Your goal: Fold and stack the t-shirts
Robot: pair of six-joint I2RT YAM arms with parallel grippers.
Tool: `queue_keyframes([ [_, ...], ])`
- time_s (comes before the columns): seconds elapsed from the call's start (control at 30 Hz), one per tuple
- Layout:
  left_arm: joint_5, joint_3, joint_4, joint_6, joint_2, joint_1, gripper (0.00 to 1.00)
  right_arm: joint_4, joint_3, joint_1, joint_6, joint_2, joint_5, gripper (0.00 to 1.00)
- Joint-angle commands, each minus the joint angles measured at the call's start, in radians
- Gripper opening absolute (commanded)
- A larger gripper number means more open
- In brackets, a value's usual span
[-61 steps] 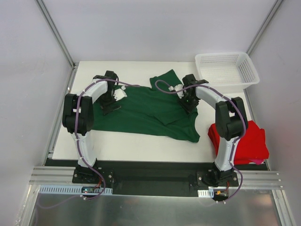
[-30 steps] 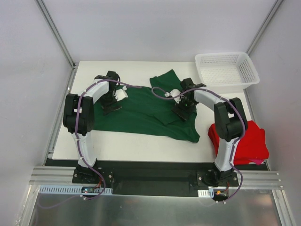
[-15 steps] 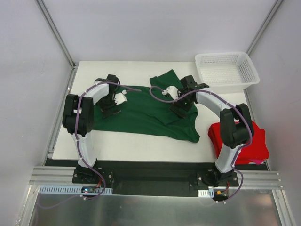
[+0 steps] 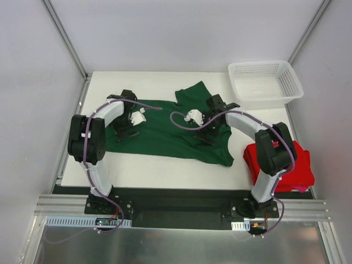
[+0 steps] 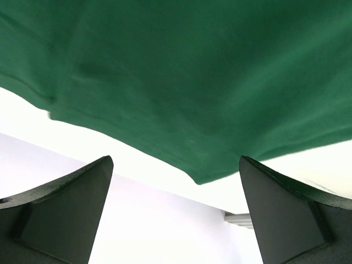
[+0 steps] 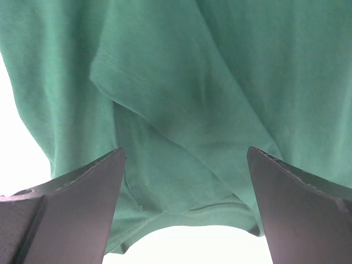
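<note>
Hovering over the unfolded green t-shirt [image 4: 165, 135], left pincer [image 4: 127, 125] and right pincer [image 4: 210, 131] both apart, empty; red t-shirt [image 4: 297, 165] looks folded; stacking left.

A white mesh basket [image 4: 268, 98] sat upright at the far right corner of the white table [image 4: 154, 165]. Grey walls [image 4: 181, 33] stood around it, and a metal rail [image 4: 60, 206] ran along the near edge.

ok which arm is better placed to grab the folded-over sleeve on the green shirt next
Right, probably. The right hand, open, is over the folded-over sleeve of the green shirt; the left hand is over the shirt's opposite edge.
</note>
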Motion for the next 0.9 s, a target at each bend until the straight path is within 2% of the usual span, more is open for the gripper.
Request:
queue_keyframes([
  [0.0,-0.016,-0.071,-0.030,0.007,-0.079,0.026,0.99,0.047,-0.017,0.027,-0.072,-0.059,-0.067,0.96],
  [0.43,0.013,-0.265,-0.056,-0.011,-0.194,0.029,0.99,0.184,-0.014,0.104,-0.131,0.007,-0.017,0.96],
  [0.6,0.023,-0.274,-0.062,-0.020,-0.197,0.029,0.99,0.162,-0.003,0.117,-0.145,0.035,-0.026,0.96],
  [0.87,0.017,-0.265,-0.064,-0.020,-0.188,0.029,0.99,0.034,0.067,0.119,-0.170,0.061,-0.063,0.96],
])
